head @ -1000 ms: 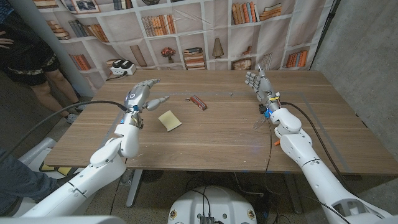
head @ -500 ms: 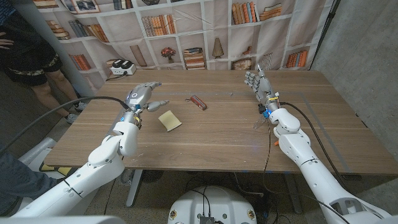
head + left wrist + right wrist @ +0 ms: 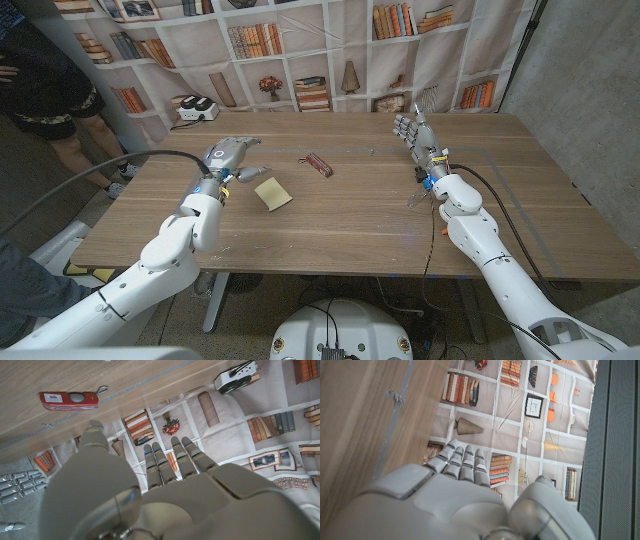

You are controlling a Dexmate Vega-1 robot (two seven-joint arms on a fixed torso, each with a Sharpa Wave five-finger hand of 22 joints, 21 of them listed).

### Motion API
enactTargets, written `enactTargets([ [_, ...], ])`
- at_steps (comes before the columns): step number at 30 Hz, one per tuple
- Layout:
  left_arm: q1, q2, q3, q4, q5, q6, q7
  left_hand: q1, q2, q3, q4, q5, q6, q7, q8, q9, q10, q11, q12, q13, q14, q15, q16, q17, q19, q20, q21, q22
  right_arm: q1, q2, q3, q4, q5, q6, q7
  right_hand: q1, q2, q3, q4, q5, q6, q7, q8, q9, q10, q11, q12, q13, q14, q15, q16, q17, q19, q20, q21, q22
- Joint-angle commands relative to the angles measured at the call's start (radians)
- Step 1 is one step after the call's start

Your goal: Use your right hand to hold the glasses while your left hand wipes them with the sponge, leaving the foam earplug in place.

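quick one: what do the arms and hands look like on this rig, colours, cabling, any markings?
Both arms have glossy white rounded shells with bulbous joints. The left hand and right hand are silver-grey metallic, with segmented fingers. A black cable loops loose from each forearm back off the table. Small blue and orange fittings sit at the wrists. No markings are legible.

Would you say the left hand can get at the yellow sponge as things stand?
Probably yes. The left hand hangs just beside the sponge, holding nothing, fingers toward the backdrop, with only bare table between them.
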Motion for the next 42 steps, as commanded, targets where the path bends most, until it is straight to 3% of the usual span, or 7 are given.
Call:
enactTargets([
  [1,0.011,0.029,0.016,-0.039,0.063,0.061,-0.095,0.012,0.000,-0.008,0.000,0.001,0.009,-0.001,-0.002,0.004,-0.003,0.002,-0.006,0.001,-0.006,-0.092,-0.006,0.001,0.000,-0.058,-0.001,0.001,0.005,0.005,-0.001,0.006,0.000,-0.004,-0.003,0.008,0.001,0.000,-0.005,-0.001,0.007,-0.001,0.005,0.005,0.009,0.001,-0.004,0.001,0.005,0.000,-0.003,0.004,0.008,-0.007,-0.003,0.004],
  [20,-0.048,0.091,0.073,-0.073,0.159,0.089,-0.329,0.040,0.006,-0.005,-0.008,0.002,0.002,0.001,-0.011,0.005,0.002,0.001,-0.007,0.003,0.013,-0.091,-0.001,0.001,0.009,-0.050,0.002,0.002,0.002,0.007,0.000,-0.002,0.002,-0.024,-0.001,0.010,0.003,-0.001,-0.007,-0.004,0.009,-0.001,0.005,0.005,0.011,0.004,-0.005,0.001,0.004,0.000,-0.005,0.005,0.010,-0.005,-0.009,0.004],
  [31,-0.094,0.098,0.116,-0.083,0.214,0.094,-0.474,0.045,0.006,-0.006,-0.007,0.000,0.002,0.006,-0.014,0.005,0.002,0.004,-0.009,0.003,0.015,-0.089,-0.002,0.001,0.007,-0.051,0.001,0.002,-0.003,-0.004,0.003,-0.010,0.001,-0.035,0.011,0.010,0.004,-0.002,-0.008,-0.005,0.009,-0.001,0.004,0.005,0.011,0.002,-0.006,0.002,0.004,0.001,-0.005,0.005,0.011,-0.005,-0.012,0.004],
  [42,-0.132,0.088,0.139,-0.060,0.236,0.074,-0.557,0.057,0.008,-0.008,-0.009,-0.002,-0.017,0.011,-0.024,0.006,-0.009,0.006,-0.014,0.004,0.022,-0.085,-0.002,0.002,0.018,-0.041,0.005,0.002,-0.010,-0.006,0.007,-0.025,0.000,-0.056,0.004,0.011,0.005,-0.002,-0.008,-0.007,0.010,-0.001,0.004,0.006,0.012,0.001,-0.006,0.002,0.005,0.000,-0.005,0.005,0.012,-0.004,-0.016,0.004],
])
